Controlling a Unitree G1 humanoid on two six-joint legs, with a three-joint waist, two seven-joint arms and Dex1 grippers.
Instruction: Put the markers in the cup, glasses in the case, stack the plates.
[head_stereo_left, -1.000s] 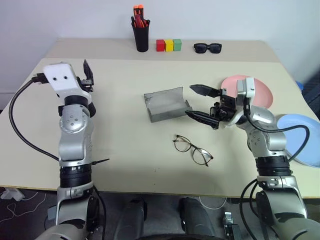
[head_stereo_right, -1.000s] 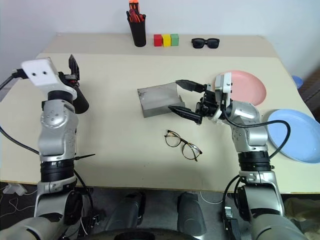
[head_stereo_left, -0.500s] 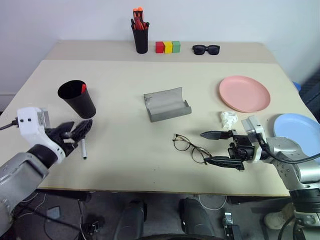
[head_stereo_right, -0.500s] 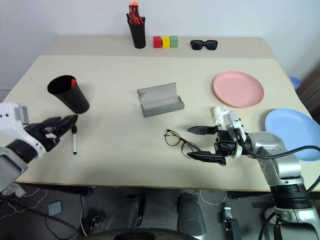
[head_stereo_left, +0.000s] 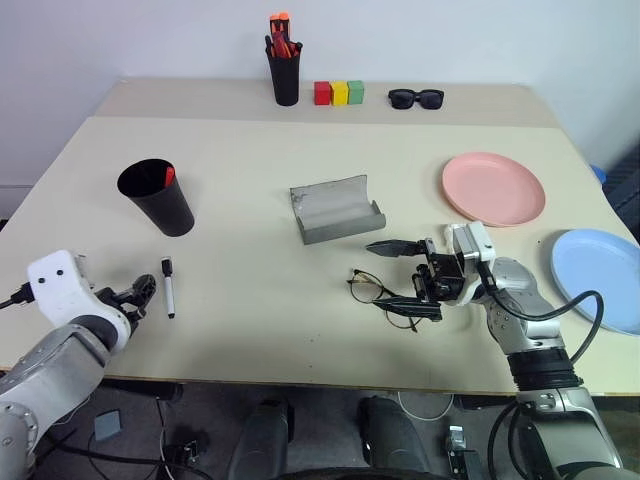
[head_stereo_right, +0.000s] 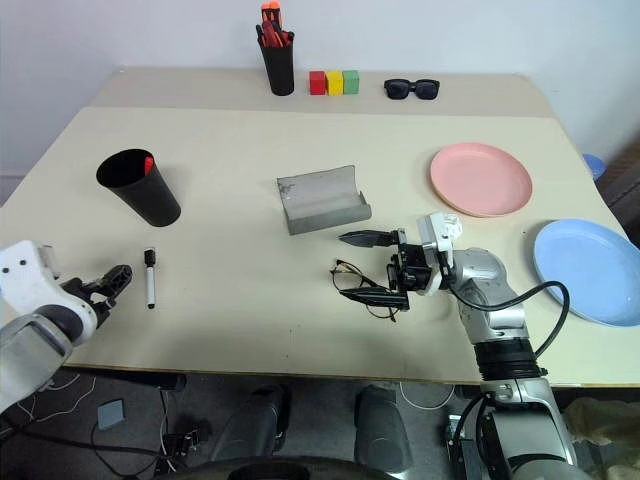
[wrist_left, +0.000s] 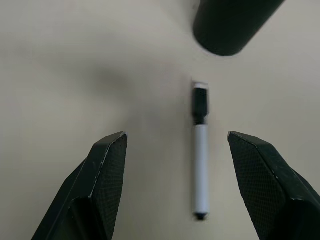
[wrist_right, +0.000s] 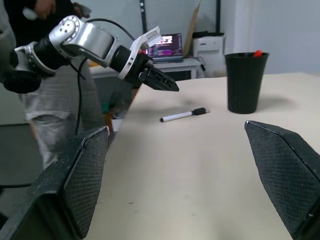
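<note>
While my head looks down over the table (head_stereo_left: 250, 300), my right gripper (head_stereo_left: 397, 276) hovers spread wide at the glasses (head_stereo_left: 375, 291), one finger above the frame and one low by its near lens, gripping nothing. Case (head_stereo_left: 335, 208) lies open just beyond the glasses, mid-table. Pink plate (head_stereo_left: 494, 188) sits to the right, blue plate (head_stereo_left: 598, 278) well apart from it at the right edge, not stacked. Cup (head_stereo_left: 157, 197) stands upright on the left, a red-tipped marker (head_stereo_left: 168, 176) showing inside its rim. Short marker (head_stereo_left: 167, 287) lies flat on the table just in front of the cup, my left gripper (head_stereo_left: 138, 294) low beside it at the near edge. Left wrist view: my two fingers (wrist_left: 105, 170) stand apart, empty, the short marker between them on the table, dark cap toward the cup. Right wrist view: my fingers (wrist_right: 80, 175) gape wide; across the table, cup, marker and my left gripper, its fingertips apart, and a person standing behind.
</note>
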